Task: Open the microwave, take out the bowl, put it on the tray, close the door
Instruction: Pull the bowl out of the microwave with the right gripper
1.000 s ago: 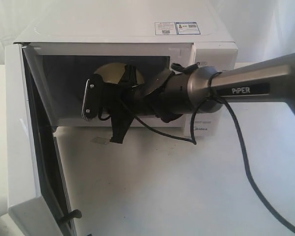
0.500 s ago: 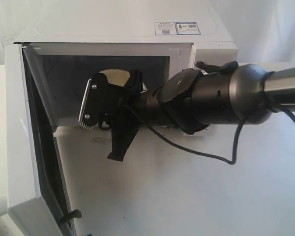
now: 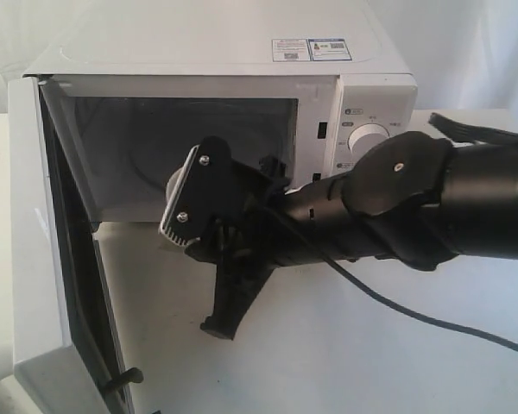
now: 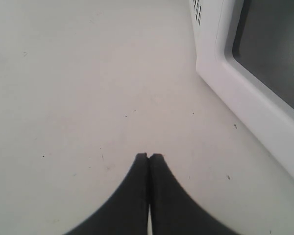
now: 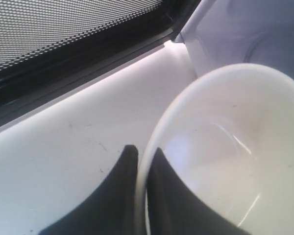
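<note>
Nearest on the left, the door (image 3: pixel 34 259) stands swung wide open toward the viewer, its dark window facing right over the white table (image 3: pixel 345 345). Beside the door's white frame (image 4: pixel 235 98), the left gripper (image 4: pixel 148 156) hangs over bare tabletop with its two black fingers pressed flat together, clenched on nothing.

Farther in, the right arm (image 3: pixel 432 198) reaches from the right across the middle of the scene, a black cable (image 3: pixel 414 310) trailing from it over the table. Its head sits just in front of the lower edge of the cavity opening. The right gripper (image 5: pixel 143 151) is pinched on the rim of the bowl (image 5: pixel 225 161), one finger outside the wall and one inside against the glossy cream interior. The bowl is held over the table in the corner between the open door's mesh window and the microwave's front; from outside it is almost wholly hidden behind the arm's head.

Farthest back, the microwave (image 3: pixel 216 52) stands with its cavity exposed, a round white knob (image 3: pixel 369 138) showing on the right panel above the arm and stickers (image 3: pixel 311 49) on its top.
</note>
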{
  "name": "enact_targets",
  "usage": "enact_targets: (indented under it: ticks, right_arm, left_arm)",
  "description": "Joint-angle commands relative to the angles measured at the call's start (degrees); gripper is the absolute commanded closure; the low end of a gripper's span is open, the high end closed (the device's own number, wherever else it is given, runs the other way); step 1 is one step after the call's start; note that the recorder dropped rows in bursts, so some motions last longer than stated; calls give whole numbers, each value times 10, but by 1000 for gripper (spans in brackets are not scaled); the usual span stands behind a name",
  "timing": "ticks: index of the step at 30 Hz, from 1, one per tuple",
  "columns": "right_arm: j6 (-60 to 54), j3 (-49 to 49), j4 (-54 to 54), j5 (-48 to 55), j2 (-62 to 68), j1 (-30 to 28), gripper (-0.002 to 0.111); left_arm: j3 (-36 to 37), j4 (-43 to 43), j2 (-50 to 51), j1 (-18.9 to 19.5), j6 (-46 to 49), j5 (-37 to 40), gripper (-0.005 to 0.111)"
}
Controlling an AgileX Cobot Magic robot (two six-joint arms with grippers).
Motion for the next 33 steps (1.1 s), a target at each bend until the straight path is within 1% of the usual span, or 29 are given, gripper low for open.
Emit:
enact_targets:
  ticks: [1,4,6,8,10,13,16,18,22,26,33]
  right_arm:
    - [201,10,-200,70,-31,0,108]
    - [367,10,-389,148,-36,0,108]
    - [477,6,-502,170,-46,0,108]
    - [574,-4,-578,209,-63,0,108]
    - [617,-18,-616,262,-78,0,108]
    - [655,-25,-665,342,-98,-2,108]
    - [716,-18,-713,368,-108,-3,108]
    - [742,-13,-736,369,-110,-10,108]
    - [790,14,-753,325,-110,-40,108]
    - [795,40,-752,264,-110,-74,108]
    - [795,70,-752,235,-107,-142,108]
  left_arm:
    - [2,-1,-3,-2,1,2,107]
    - [2,-1,-3,-2,1,2,107]
    - [2,-1,-3,-2,1,2,107]
    - [2,-1,-3,-2,1,2,107]
    - [2,-1,-3,-2,1,2,107]
    - [2,-1,-3,-2,1,2,107]
    - [2,-1,-3,-2,1,2,107]
    - [2,-1,-3,-2,1,2,107]
    - [2,-1,-3,-2,1,2,107]
    - [2,-1,-3,-2,1,2,107]
    - [2,-1,-3,-2,1,2,107]
